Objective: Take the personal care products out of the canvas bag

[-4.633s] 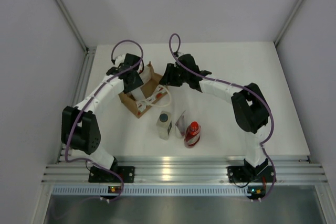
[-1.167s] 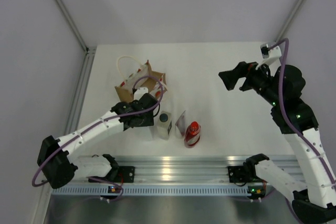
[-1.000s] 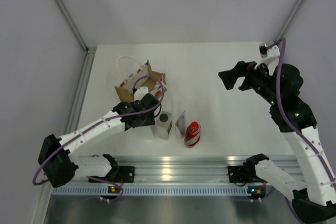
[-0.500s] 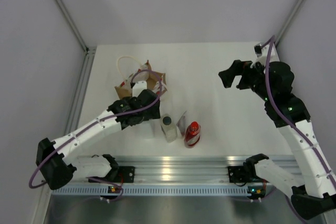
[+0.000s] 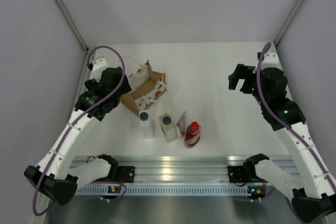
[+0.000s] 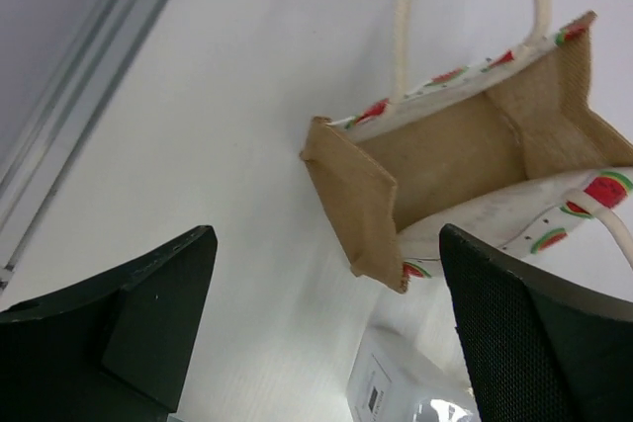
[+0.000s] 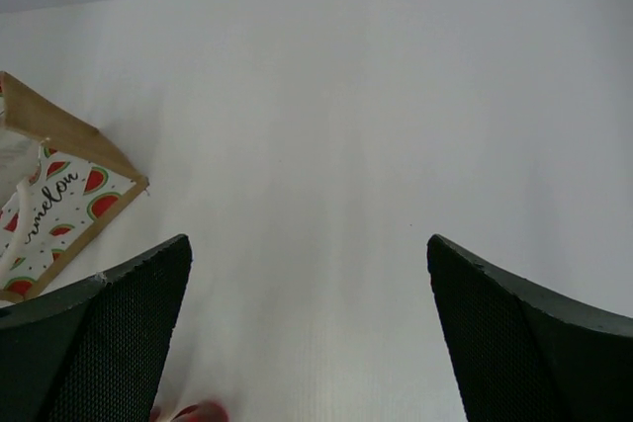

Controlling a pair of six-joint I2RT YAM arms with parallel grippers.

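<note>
- A white bench (image 5: 210, 61) boxed in by pale grey walls (image 5: 184, 3), seen from above.
- The canvas bag (image 5: 143, 85) stands upright toward the far left corner. The left wrist view looks into its tan inside, and nothing shows there.
- Four products stand in a row near the near edge: first white bottle (image 5: 145, 123), just beside the bag, second white bottle (image 5: 168, 127), white tube (image 5: 181, 121), red bottle (image 5: 192, 134).
- The left end effector (image 6: 324, 237) hangs near the bag, jaws wide apart, empty.
- The right end effector (image 7: 309, 244), also wide apart and empty, hovers over bare bench toward the right edge.
- Unloading looks finished; the next move probably only calls for pulling both arms back, with nothing in the way.
</note>
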